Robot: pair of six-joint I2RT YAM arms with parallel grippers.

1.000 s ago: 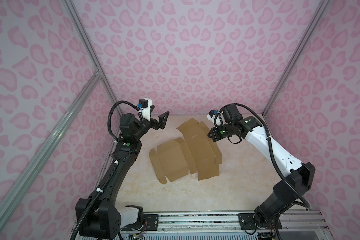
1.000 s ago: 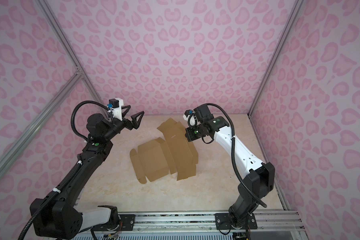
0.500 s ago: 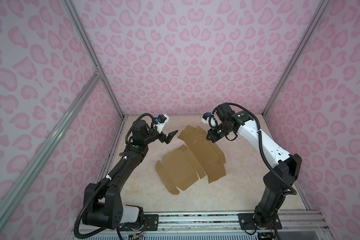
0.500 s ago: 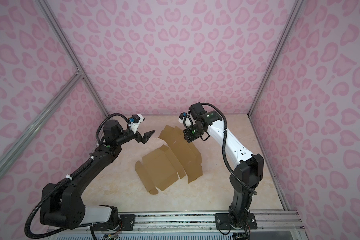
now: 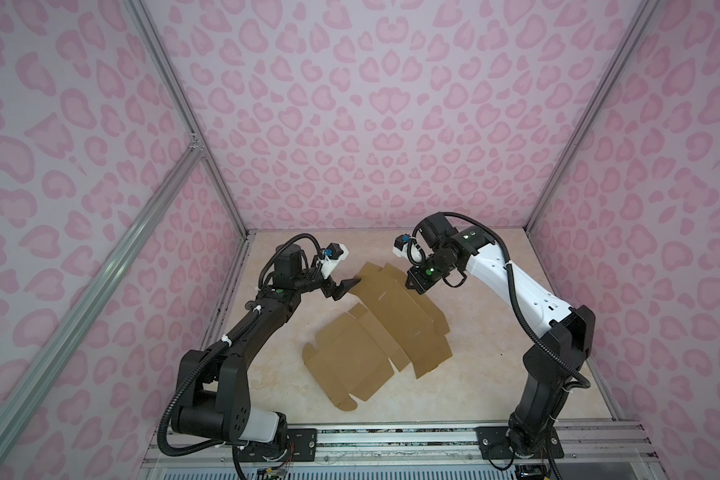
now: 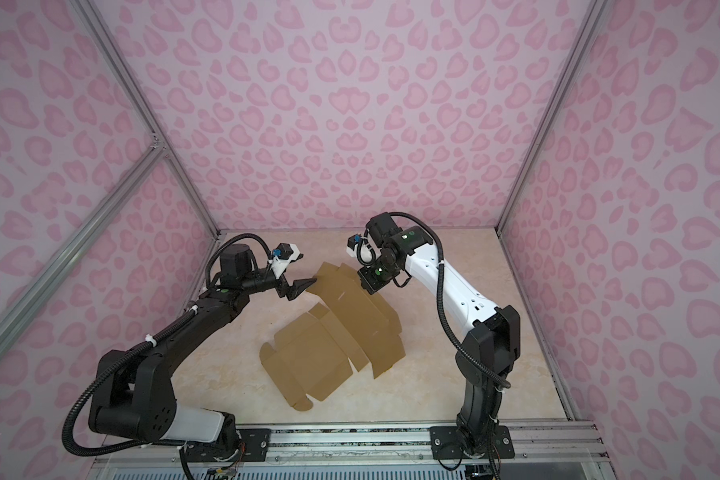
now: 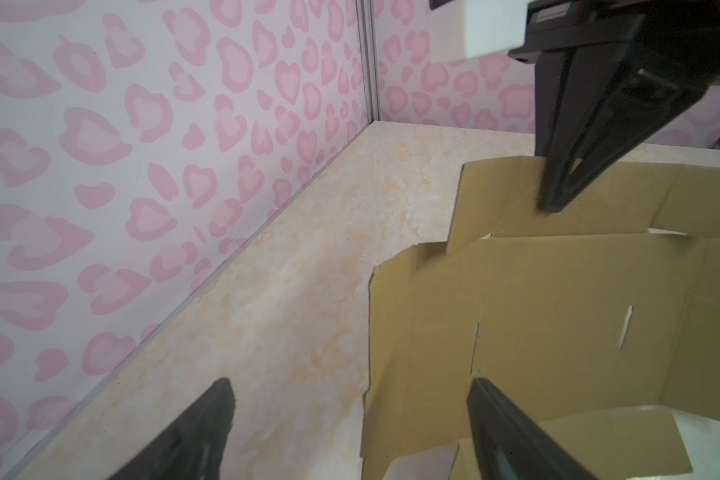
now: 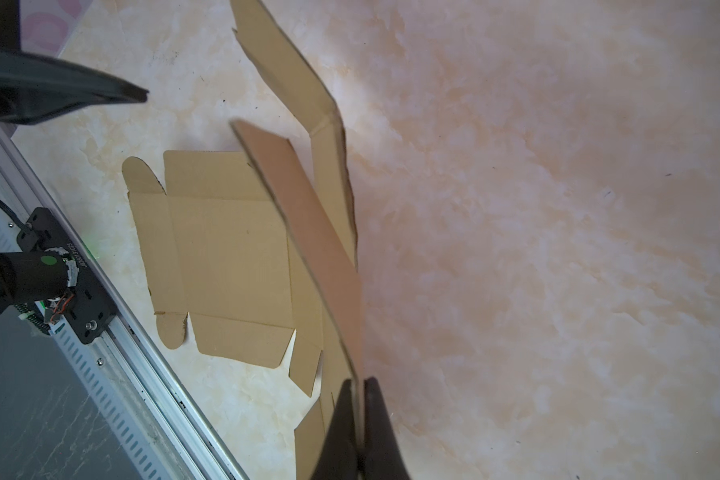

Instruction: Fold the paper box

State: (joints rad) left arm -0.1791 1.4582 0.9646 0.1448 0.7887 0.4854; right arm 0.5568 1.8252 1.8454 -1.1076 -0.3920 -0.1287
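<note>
Marbled tabletop point(image 5: 495, 374) carries paper box point(image 5: 350, 365), angled near-left to far-right.

Left arm being stretched forward, low; left gripper point(image 5: 348, 289) being held wide open. Right arm being arched inward, wrist being angled down; right gripper point(image 5: 411, 286) being held pinched on paper box point(image 5: 391, 307) edge.

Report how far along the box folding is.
Done: nothing locked yet; the paper box is an open die-cut sheet, its near panel flat on the table. In hand: the right hand pinches a far edge, raising that part, while the left hand, open, sits at the far corner. Left: every wall, flap and tab.
</note>
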